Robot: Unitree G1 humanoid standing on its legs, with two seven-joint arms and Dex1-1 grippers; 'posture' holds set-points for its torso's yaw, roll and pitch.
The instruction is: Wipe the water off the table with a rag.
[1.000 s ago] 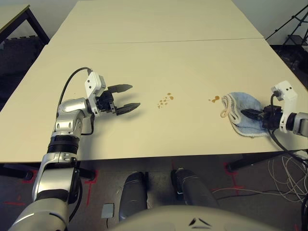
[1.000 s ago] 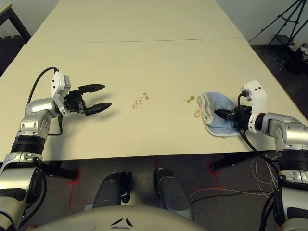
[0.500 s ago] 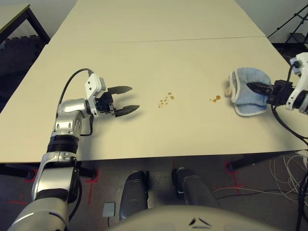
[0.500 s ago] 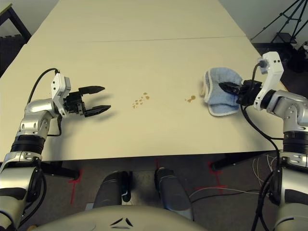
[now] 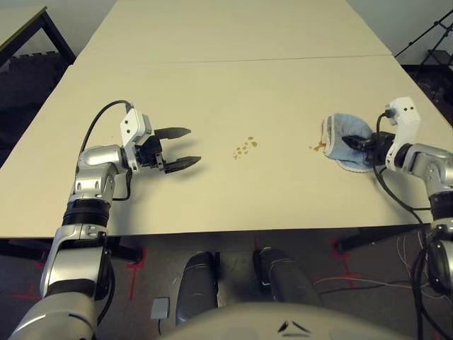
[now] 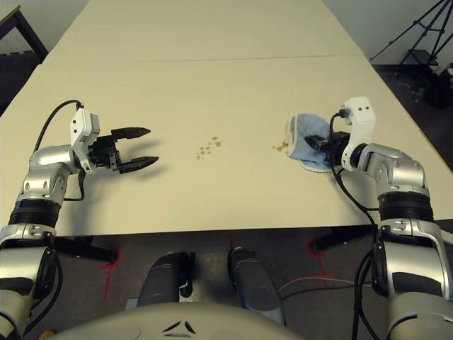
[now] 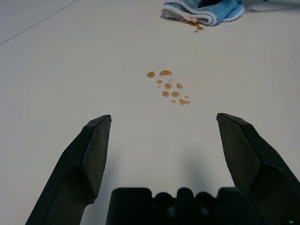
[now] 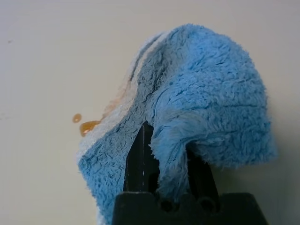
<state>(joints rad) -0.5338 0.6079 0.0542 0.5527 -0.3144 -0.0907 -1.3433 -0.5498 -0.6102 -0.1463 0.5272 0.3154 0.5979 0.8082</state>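
While it stretches from near to far in front of me, crossed by a thin seam in its far part, the pale beige surface (image 5: 184,191) is the biggest thing I have to mind, and it carries everything that needs cleaning.

On its left part, my left claw (image 5: 185,149) hangs just above it, angled toward the middle, with its two fingers spread well apart and nothing between them. I take it to be parked there, since one arm seems enough for this job.

Over on the right, my right claw (image 8: 168,154) is clamped on a pinched fold of the rag (image 6: 306,142). Gripping a fold rather than an edge leaves the rest of the cloth bunched up around the fingers, which I judge is meant to give a thick wiping face. The blue rag lies to the right on the surface, its pale stitched edge turned left.

That edge meets the right-hand blot (image 8: 89,126), and the cloth beside it looks tinted, so I'd say it is soaking some up. Smallest are the droplets (image 7: 168,86) near the middle, between both claws; they probably need a later pass leftward.
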